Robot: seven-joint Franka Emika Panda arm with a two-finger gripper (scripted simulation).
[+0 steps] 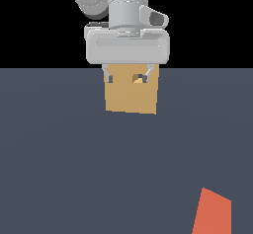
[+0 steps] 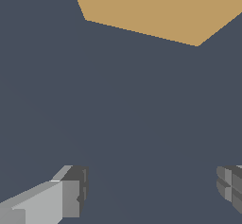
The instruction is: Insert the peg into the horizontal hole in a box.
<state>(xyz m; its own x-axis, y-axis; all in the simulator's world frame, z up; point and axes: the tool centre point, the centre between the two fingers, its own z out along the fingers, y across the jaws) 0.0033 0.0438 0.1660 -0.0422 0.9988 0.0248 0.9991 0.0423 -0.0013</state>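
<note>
The tan box (image 1: 131, 96) stands on the dark floor at the far middle of the exterior view. Its hole (image 1: 136, 78) shows as a small opening high on the facing side, right beside one fingertip. My gripper (image 1: 127, 78) hangs in front of the box's upper part, open, with nothing between its fingers. In the wrist view the fingers (image 2: 71, 194) are spread wide over bare floor, and the box (image 2: 160, 8) lies apart from them. The orange-red end of the peg (image 1: 213, 213) lies at the near edge on the exterior view's right, cut off by the frame.
A flat dark grey-blue floor (image 1: 74, 154) runs from the box to the near edge. Behind the box the floor goes on, with black background above it.
</note>
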